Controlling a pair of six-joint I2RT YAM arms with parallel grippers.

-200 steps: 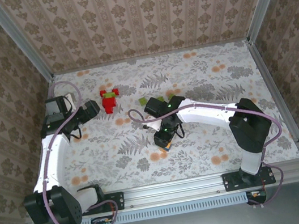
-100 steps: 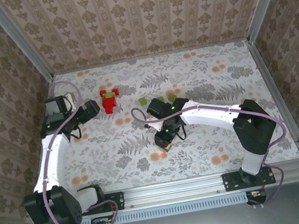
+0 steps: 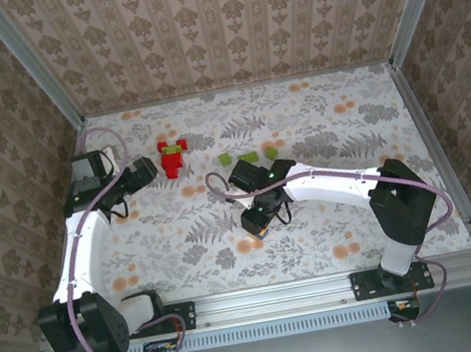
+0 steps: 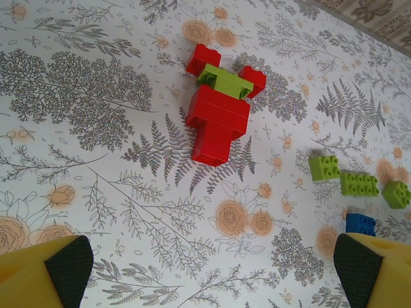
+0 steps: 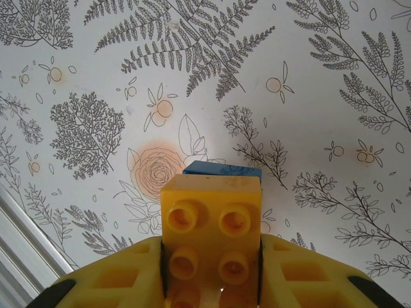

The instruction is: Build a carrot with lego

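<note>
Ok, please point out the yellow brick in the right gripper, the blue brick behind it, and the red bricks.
yellow brick (image 5: pixel 210 218): right wrist view, its studded face.
blue brick (image 5: pixel 221 169): right wrist view, its visible edge.
red bricks (image 4: pixel 218 115): left wrist view, the wide middle block.

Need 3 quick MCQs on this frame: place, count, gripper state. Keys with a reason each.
1. The red-and-green stack lies: A) ahead of the left gripper B) by the near rail C) against the back wall.
2. Loose green bricks: A) one B) three C) five.
3. The right gripper is: A) open B) shut on the yellow brick C) shut on a red brick.
A: the left wrist view looks onto it. B: three lie in a row. B: both fingers press the brick's sides.
</note>
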